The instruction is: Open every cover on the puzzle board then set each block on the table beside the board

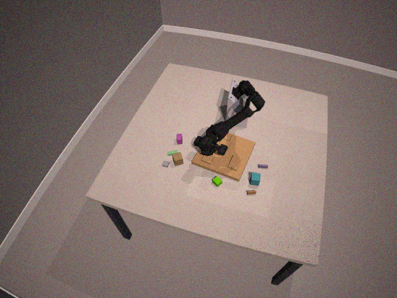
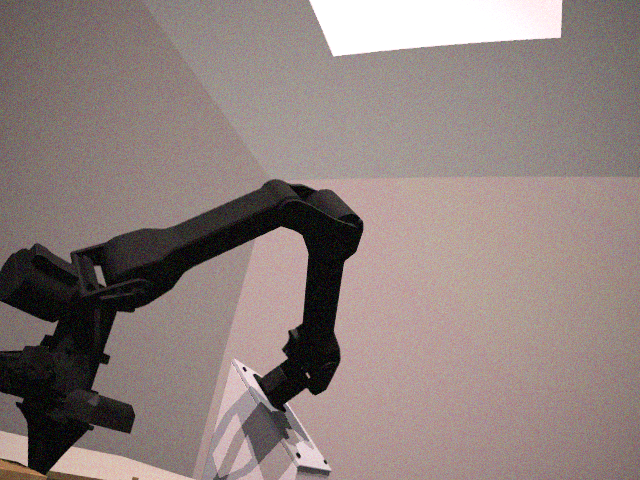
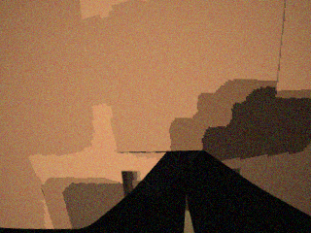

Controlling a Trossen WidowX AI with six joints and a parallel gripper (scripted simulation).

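The wooden puzzle board [image 1: 246,150] [image 2: 18,469] [image 3: 146,73] lies on the table. Wood-coloured covers show on it: one at the front left [image 1: 208,159], one at the front right [image 1: 233,162], and one at the back, partly behind the arm. How far each is open cannot be told. My gripper [image 2: 39,471] [image 3: 183,153] is shut and empty, pointing down with its tips low at the board's left part; the hand hides them in the top view. A short dark peg [image 3: 128,183] stands left of the fingers in the wrist view. No block shows in a well.
Around the board lie a bright green block [image 1: 217,180], brown cube [image 1: 177,159], magenta block [image 1: 179,138], teal cube [image 1: 255,179], light green bar [image 1: 172,153], grey piece [image 1: 165,164], purple bar [image 1: 262,166] and orange bar [image 1: 251,192]. The arm spans the board's back left.
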